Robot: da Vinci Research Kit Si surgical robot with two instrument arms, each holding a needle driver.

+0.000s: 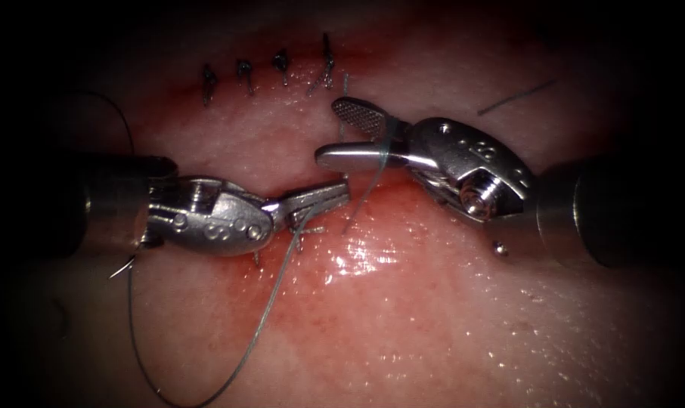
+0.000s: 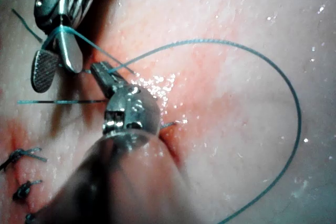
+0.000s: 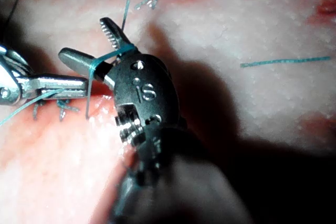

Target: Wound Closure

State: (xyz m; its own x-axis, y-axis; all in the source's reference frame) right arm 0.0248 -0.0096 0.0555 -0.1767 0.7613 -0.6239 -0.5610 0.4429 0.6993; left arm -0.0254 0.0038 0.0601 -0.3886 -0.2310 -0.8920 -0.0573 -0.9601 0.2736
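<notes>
My left tool (image 1: 345,193) lies just left of the right tool, over the lower cut (image 1: 403,181) in the tissue (image 1: 463,302), jaws shut on the thread (image 1: 267,302). From there the thread hangs down in a wide loop (image 2: 294,108) across the tissue and climbs again at the far left. My right tool (image 1: 327,131) comes in from the right with jaws open, and the thread is wrapped around them (image 3: 92,66) close to the hinge. A short strand (image 1: 361,196) trails down from that wrap. The left tool's jaws (image 2: 102,72) show close beside the right tool's open jaws (image 2: 58,77).
A row of several dark knotted stitches (image 1: 282,66) closes a second cut at the back. Short stitch ends (image 1: 305,236) poke out beneath the left jaws. A loose cut piece of thread (image 1: 516,97) lies at the back right. Red fluid wets the tissue (image 1: 357,261) below the tools.
</notes>
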